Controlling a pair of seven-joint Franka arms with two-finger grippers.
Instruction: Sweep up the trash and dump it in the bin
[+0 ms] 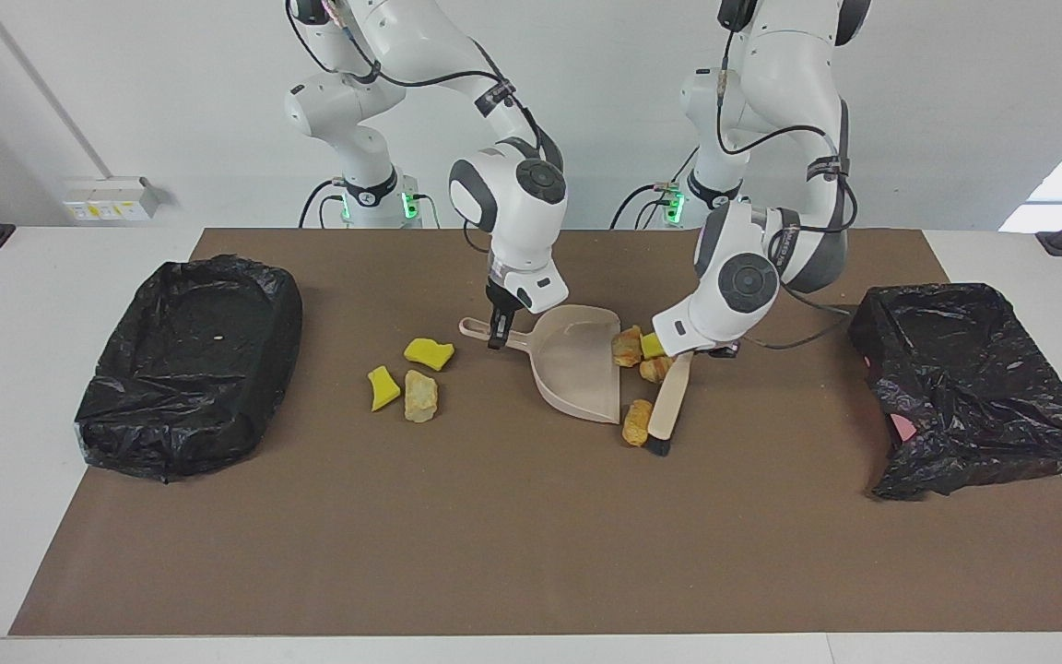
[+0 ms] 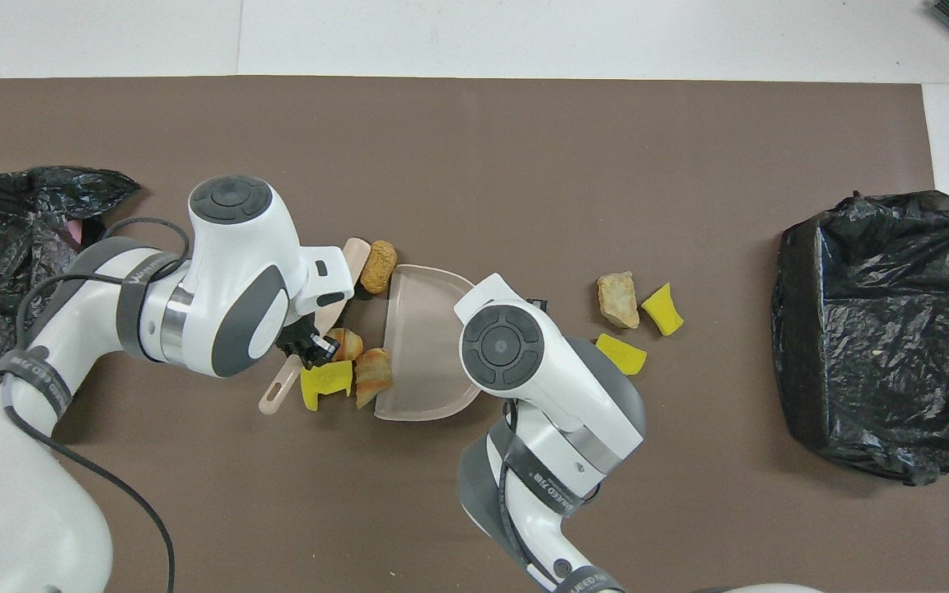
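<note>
Overhead view: left gripper (image 2: pixel 310 344) clamps the brush (image 2: pixel 334 309), with 4 trash scraps (image 2: pixel 378 265) bunched beside it at the dustpan (image 2: pixel 425 346) mouth. Right gripper (image 1: pixel 497 339) pinches the dustpan handle; 3 scraps (image 1: pixel 420 395) lie near it toward the right arm's end.

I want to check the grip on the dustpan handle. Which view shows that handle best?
The facing view: the dustpan handle lies in plain sight with the right gripper shut on it. In the overhead view the right arm covers the handle, leaving only the dustpan tray visible.
</note>
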